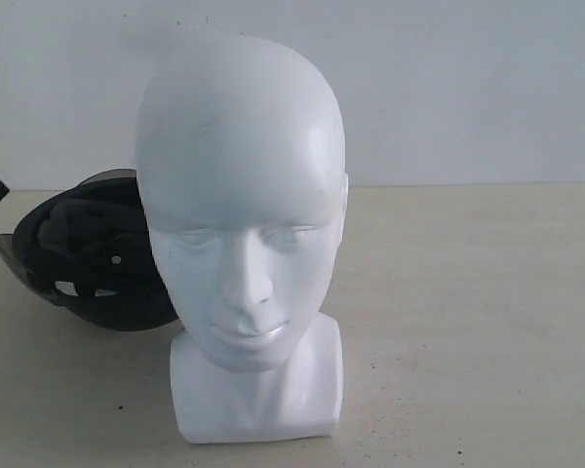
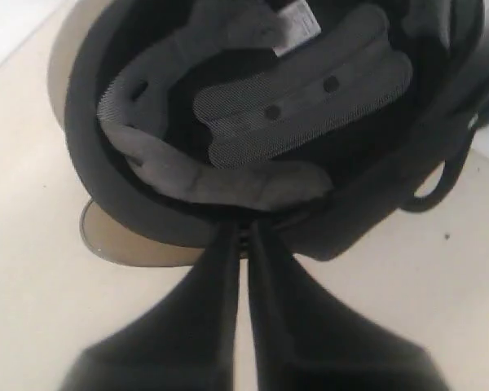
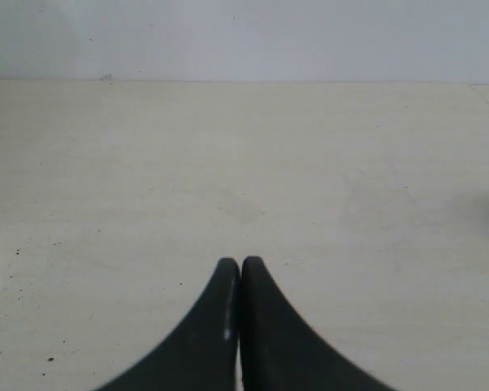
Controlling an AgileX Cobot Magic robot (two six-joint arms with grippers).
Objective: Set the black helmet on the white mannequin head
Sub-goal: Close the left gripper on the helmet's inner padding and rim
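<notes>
**A:** Left wrist view first: what was the left gripper (image 2: 244, 232) doing?

**B:** Its jaws were pressed together, with the tips still short of the helmet (image 2: 90, 163) rim, just above the visor (image 2: 122, 244). Nothing showed between them, and they weren't pinching any of the edge.

**A:** Why that spot?

**B:** I'd judge the rim was the only thin edge such narrow jaws could take. The helmet lay with its opening turned up toward the camera and its grey lining (image 2: 293, 106) exposed, so that edge was within reach.

**A:** And where was it in the exterior view?

**B:** The helmet (image 1: 97, 263) sat on the table (image 1: 487, 322) at the middle left of the frame, behind the head (image 1: 239, 195) and partly hidden by it. It wasn't on the head. The head stood upright at the centre of the frame on its neck base, with the crown bare.

**A:** The right gripper (image 3: 241, 265)?

**B:** It was closed too, and empty, over bare table (image 3: 350, 204). It was probably parked out of the way to leave room.
</notes>
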